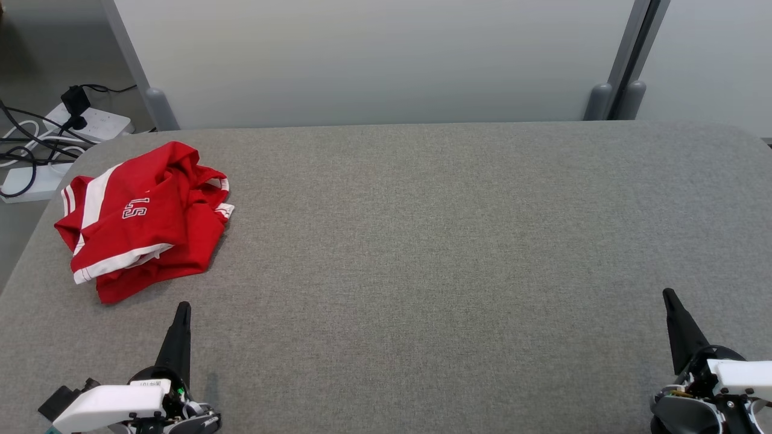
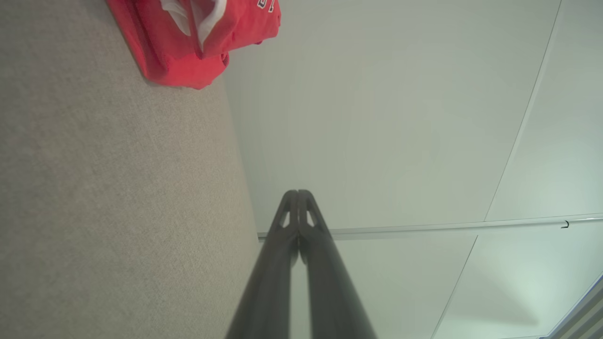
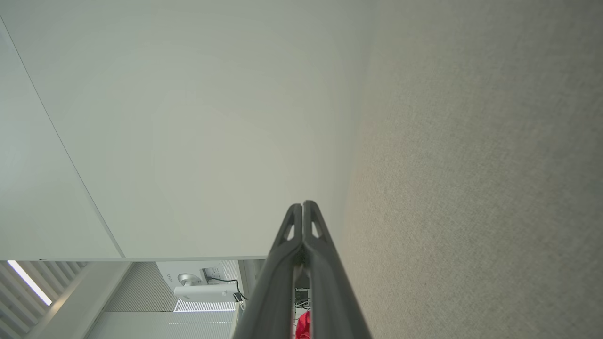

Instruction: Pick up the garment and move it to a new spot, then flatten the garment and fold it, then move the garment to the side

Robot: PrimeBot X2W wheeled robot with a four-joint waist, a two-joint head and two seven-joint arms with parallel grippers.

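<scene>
pickup not yet begun — the garment (image 1: 142,220) lies crumpled just ahead of the left gripper (image 1: 183,308). its jaws, like those of the right gripper (image 1: 669,296), are pressed together. next, likely, the left jaws part and reach forward.

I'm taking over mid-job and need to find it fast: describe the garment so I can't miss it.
Take the grey cloth-covered table and look to its far left corner, near the white power strips on the floor. The garment lies there in a crumpled heap, ahead of the left gripper. It alone is bright red, with white stripes and lettering.
</scene>
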